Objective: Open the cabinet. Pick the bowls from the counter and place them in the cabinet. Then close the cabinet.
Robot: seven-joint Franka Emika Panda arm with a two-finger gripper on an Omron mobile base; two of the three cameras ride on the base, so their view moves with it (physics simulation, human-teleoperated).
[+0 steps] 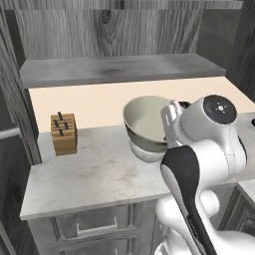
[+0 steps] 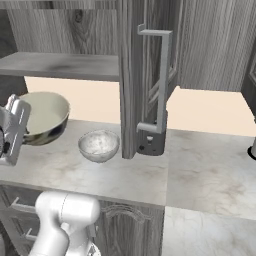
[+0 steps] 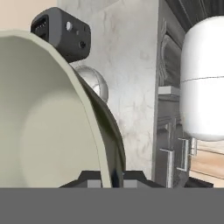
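Note:
My gripper (image 1: 168, 128) is shut on the rim of the beige-olive bowl (image 1: 143, 121), which hangs tilted above the counter (image 1: 84, 174). In the hand view the rim of this bowl (image 3: 48, 113) runs between my fingertips (image 3: 110, 178). The white-grey marbled bowl (image 1: 143, 152) rests on the counter just below the held one; from the right it (image 2: 99, 145) sits beside the open door. The cabinet (image 1: 119, 69) stands open with its grey shelf bare. Its right door (image 2: 135, 75) is swung out, with the bar handle (image 2: 163, 80) facing me.
A wooden knife block (image 1: 63, 133) stands at the back left of the counter. A dark appliance (image 2: 151, 142) sits behind the open door's lower edge. Grey drawer fronts (image 1: 94, 226) run under the counter.

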